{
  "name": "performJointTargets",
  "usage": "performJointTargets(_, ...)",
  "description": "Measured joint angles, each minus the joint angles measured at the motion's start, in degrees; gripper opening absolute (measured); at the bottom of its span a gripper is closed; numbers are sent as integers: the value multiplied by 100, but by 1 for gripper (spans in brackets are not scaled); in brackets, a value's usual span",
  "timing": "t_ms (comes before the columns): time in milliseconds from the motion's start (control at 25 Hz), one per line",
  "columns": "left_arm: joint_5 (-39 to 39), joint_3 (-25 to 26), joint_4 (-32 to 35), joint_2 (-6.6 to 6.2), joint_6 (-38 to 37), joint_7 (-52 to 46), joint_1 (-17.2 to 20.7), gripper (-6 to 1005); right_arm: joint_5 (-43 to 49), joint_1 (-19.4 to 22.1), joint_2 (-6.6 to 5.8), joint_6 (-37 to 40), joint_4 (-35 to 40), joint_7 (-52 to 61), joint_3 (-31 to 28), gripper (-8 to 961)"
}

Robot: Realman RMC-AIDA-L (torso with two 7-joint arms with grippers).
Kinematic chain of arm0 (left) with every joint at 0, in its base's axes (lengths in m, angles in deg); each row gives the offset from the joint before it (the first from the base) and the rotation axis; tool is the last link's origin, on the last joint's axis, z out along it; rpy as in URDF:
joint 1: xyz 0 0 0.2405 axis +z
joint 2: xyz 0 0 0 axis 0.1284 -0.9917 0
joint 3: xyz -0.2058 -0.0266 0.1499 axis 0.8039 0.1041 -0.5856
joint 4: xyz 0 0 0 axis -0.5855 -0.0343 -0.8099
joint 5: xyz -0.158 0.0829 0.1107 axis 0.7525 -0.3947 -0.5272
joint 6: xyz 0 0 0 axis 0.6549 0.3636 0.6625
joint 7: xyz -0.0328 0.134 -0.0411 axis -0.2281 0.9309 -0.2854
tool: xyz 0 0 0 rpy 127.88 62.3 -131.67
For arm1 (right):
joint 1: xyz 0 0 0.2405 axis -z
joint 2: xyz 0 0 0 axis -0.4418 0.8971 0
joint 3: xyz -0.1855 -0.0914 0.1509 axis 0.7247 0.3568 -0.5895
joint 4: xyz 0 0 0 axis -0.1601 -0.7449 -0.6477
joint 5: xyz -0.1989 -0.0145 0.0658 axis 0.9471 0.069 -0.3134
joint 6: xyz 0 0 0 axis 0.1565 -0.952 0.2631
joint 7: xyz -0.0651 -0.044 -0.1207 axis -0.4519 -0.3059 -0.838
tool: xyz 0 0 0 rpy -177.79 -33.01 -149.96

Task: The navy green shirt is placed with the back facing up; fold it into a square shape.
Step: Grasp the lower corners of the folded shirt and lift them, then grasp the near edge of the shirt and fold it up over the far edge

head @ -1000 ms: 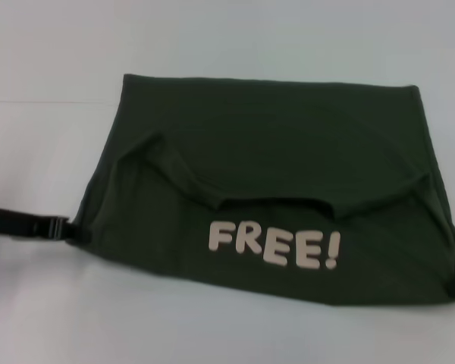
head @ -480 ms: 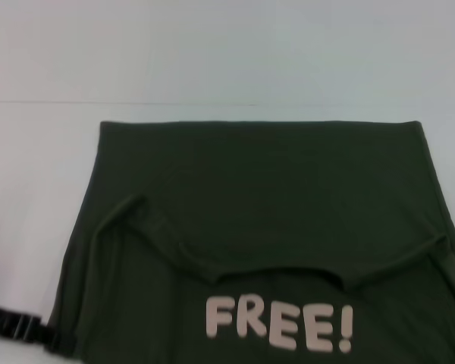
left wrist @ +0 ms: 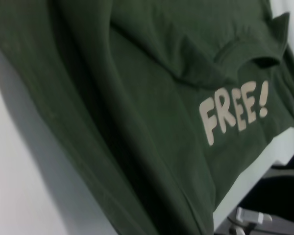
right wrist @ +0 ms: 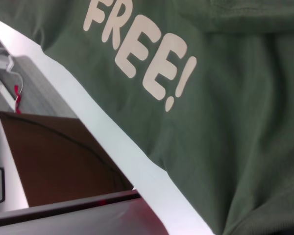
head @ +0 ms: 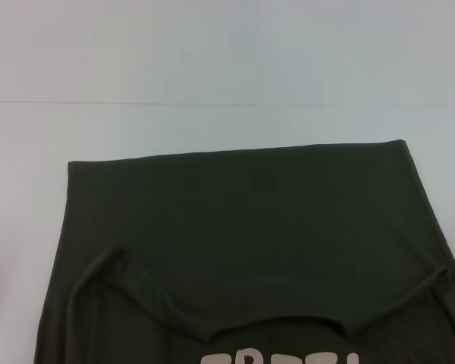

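Spread across the white bench [head: 212, 61], filling the near half of the head view and running off its near edge: the navy green shirt [head: 250, 235]. Already folded at least once, judging by the straight far edge and the doubled layer whose collar curve and sleeve corners lie over the lower layer. Sides tapering, not yet parallel, so no square so far; likely left are bringing the sides in and one more fold across, then smoothing the ridges seen along the left side in the left wrist view.

Printed in chunky cream capitals on the lower layer just near of the collar curve: "FREE!" [left wrist: 233, 111], read whole in both wrist views [right wrist: 139, 51]; only the letter tops caught at the near edge of the head view. No brand tag or other label to be made out.

The jaws of both grippers are nearly closed, most likely pinching cloth. Beyond the near bench edge, in the right wrist view: a brown box [right wrist: 59, 161].
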State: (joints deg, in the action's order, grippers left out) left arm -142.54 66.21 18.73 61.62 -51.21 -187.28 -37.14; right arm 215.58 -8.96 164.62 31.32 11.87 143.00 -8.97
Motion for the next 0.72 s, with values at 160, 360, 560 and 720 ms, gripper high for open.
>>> performJointTargets(160, 6, -40, -22, 24, -6, 46, 17, 85, 3, -33, 48, -17, -37, -22, 16, 42)
performJointTargets(360, 169, 176, -67, -10, -13, 102, -118, 88, -41, -62, 52, -15, -39, -8, -236, 50)
performJointTargets(560, 618, 456, -181, -102, 4, 50, -281, 91, -50, -71, 50, 4, -49, 56, -911, 58)
performJointTargets(720, 864, 915, -293, -254, 52, -108, -511, 94, -224, -94, -85, 3, -74, 260, -1638, 64)
